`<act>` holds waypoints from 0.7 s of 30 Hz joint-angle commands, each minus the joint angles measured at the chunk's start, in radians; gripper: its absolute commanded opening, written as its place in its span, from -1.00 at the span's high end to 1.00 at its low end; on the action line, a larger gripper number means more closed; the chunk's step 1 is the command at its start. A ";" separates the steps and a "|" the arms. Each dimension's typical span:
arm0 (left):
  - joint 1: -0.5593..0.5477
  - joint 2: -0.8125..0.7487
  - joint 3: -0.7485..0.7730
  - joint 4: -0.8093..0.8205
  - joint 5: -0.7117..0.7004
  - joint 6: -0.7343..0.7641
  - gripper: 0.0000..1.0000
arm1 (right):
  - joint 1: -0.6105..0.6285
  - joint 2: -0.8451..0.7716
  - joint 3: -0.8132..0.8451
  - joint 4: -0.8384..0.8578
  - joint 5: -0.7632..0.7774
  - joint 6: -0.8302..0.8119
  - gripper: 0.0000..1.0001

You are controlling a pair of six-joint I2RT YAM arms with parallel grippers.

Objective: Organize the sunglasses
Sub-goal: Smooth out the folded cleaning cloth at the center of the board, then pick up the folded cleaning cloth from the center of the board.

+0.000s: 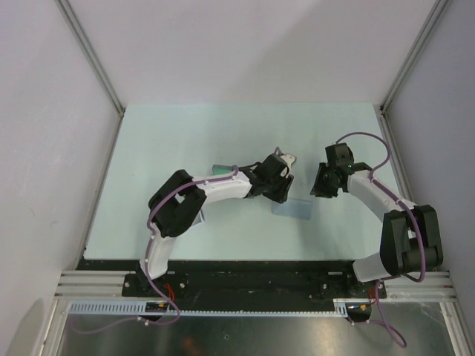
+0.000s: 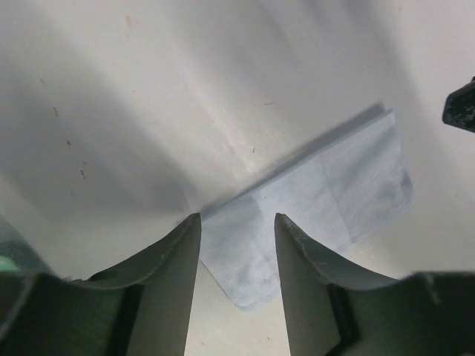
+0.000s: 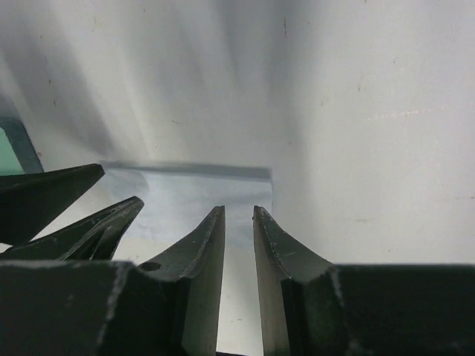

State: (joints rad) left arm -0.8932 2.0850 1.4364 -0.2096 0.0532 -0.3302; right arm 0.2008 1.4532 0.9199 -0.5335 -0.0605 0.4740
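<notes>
Both arms are bent in over the middle of the counter (image 1: 185, 133), wrists close together.

- The left fingers (image 2: 174, 252) are seen parted, nothing between them. They hover low over the near corner of a flat grey-blue cloth (image 2: 334, 185).
- The right fingers (image 3: 204, 245) are seen only narrowly parted, also empty. The same cloth lies just beyond their tips.
- The cloth lies slightly right of centre, nearer the counter's near edge than its far edge.
- The sunglasses are not made out in either wrist view. From above, a small pale shape (image 1: 286, 157) shows just past the left wrist, toward the far edge. It is part of the left gripper, not them.

Judgement: the cloth appears to be the thing addressed at this step.

- One corner or edge should be pinched, not the flat middle, since thin fabric offers little to catch.
- The fingers should be brought down until the counter is nearly touched before being clenched.
- Only one arm should be advanced at a time, as the two sets of fingers are crowded.
</notes>
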 commanded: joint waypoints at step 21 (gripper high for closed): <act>0.005 -0.180 -0.159 -0.068 0.001 -0.310 -0.06 | -0.006 0.003 -0.079 -0.040 0.014 0.051 0.31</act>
State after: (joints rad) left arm -0.8898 1.9038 1.2762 -0.2745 0.0521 -0.5938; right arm 0.1993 1.4548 0.8646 -0.5850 -0.0391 0.4984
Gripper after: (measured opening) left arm 0.534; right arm 0.339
